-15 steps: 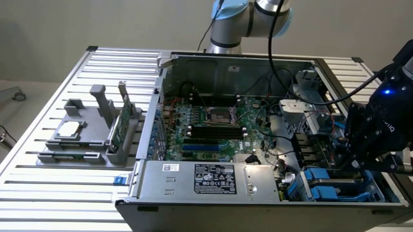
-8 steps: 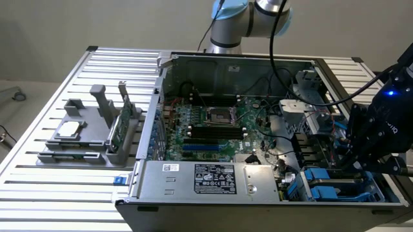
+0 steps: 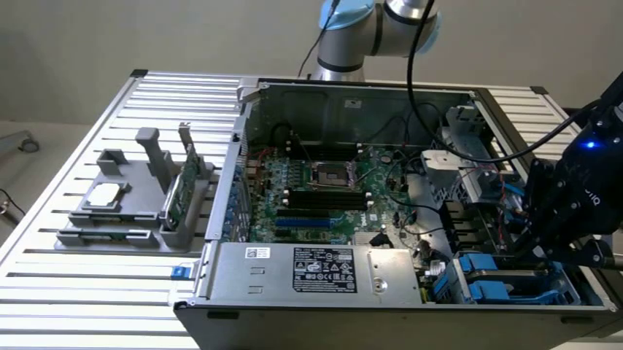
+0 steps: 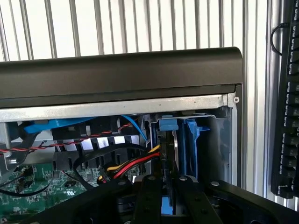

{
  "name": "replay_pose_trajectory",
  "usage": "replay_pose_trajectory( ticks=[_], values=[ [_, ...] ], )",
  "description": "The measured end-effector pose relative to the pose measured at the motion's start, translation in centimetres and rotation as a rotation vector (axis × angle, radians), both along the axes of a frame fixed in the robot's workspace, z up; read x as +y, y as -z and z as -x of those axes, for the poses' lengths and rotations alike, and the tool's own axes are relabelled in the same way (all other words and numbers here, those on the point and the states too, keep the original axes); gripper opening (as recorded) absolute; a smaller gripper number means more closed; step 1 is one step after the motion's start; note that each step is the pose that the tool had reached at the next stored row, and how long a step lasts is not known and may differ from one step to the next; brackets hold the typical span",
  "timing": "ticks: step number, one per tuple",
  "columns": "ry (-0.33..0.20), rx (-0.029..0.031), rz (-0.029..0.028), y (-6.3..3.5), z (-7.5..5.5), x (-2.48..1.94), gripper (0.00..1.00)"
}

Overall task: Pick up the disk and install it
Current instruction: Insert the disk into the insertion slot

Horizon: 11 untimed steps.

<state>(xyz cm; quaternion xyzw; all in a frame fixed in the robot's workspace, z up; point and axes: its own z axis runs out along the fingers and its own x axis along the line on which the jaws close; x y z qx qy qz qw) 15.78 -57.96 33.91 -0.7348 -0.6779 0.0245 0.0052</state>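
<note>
Slatted metal table [image 3: 87, 292] underneath, carrying open computer case [image 3: 292, 321] laid on its side. Inside, green motherboard [image 3: 322, 197] across the middle, silver power supply [image 3: 322, 270] along the near wall. Off to the exterior view's left, grey fixture tray [image 3: 98, 233] with a small square chip [image 3: 105, 194] and an upright green card [image 3: 185, 186]. At the exterior view's right corner of the case, drive bay [image 3: 511, 281] with blue rails.

Gripper [image 4: 163, 179] lowered into that bay, fingers narrow, pinched on a thin edge-on slab, apparently the disk [image 4: 166, 158], standing upright between the blue carriers [image 4: 191, 140].

Probably mid-install: disk partway into its slot, not yet seated. Calls for a straight push in line with the rails, no tilt, and clearance from the red and yellow cables [image 4: 135, 163] just beside.
</note>
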Motion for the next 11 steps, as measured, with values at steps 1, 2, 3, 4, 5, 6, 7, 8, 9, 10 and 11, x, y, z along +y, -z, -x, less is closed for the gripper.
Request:
replay_pose_trajectory(
  ticks=[1, 2, 3, 4, 5, 6, 7, 8, 9, 10, 11],
  values=[
    [0.000, 0.0000, -0.0009, 0.00, 0.07, 0.00, 0.16],
    [0.000, 0.0000, -0.0010, 0.01, 0.08, 0.00, 0.16],
    [0.000, 0.0000, -0.0012, 0.01, 0.08, 0.00, 0.16],
    [0.000, 0.0000, -0.0012, 0.01, 0.09, 0.00, 0.16],
    [0.000, 0.0000, -0.0012, 0.01, 0.09, 0.00, 0.16],
    [0.000, 0.0000, -0.0013, 0.01, 0.09, 0.00, 0.16],
    [0.000, 0.0000, -0.0015, 0.05, 0.09, 0.00, 0.16],
    [0.000, 0.0000, -0.0016, 0.10, 0.14, 0.01, 0.16],
    [0.000, 0.0000, -0.0016, 0.10, 0.14, 0.03, 0.16],
    [0.000, 0.0000, -0.0017, 0.11, 0.15, 0.03, 0.16],
    [0.000, 0.0000, -0.0015, 0.11, 0.15, 0.03, 0.16]
  ],
)
